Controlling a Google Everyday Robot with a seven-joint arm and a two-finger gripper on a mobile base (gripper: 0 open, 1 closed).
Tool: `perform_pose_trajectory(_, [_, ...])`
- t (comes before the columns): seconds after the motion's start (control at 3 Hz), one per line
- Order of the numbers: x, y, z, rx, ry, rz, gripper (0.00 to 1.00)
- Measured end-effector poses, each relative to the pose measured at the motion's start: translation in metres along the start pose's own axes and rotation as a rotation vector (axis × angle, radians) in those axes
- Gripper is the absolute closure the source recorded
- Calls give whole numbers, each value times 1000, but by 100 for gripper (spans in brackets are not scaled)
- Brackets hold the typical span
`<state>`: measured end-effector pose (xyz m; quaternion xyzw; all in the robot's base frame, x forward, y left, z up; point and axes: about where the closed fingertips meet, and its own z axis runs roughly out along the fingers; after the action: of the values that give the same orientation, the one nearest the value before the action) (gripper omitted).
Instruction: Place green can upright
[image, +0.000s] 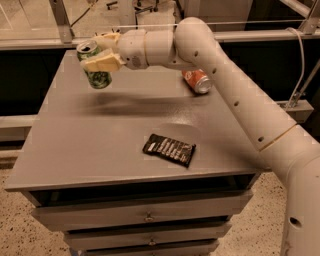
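The green can (95, 67) has a mottled green-and-white body and a silver pull-tab top. It hangs nearly upright, tilted a little, in the air over the far left part of the grey table (90, 135). My gripper (100, 52) is shut on the green can, its pale fingers (102, 62) clamped on the upper body just below the rim. The white arm reaches in from the right across the table's far edge.
A red-orange can (197, 81) lies on its side at the far right of the table. A black snack packet (169, 149) lies flat near the front middle. Drawers sit below the tabletop. A rail and dark cabinets run behind the table.
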<state>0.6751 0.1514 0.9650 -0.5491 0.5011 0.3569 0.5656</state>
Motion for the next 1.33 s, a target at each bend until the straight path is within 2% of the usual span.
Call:
perform_pose_trajectory(0.33, [12, 11, 8, -56, 1, 35, 84])
perform_pose_trajectory(1.0, [27, 29, 14, -115, 19, 73, 38])
perform_pose_trajectory(1.33, [36, 36, 8, -120, 41, 102, 7])
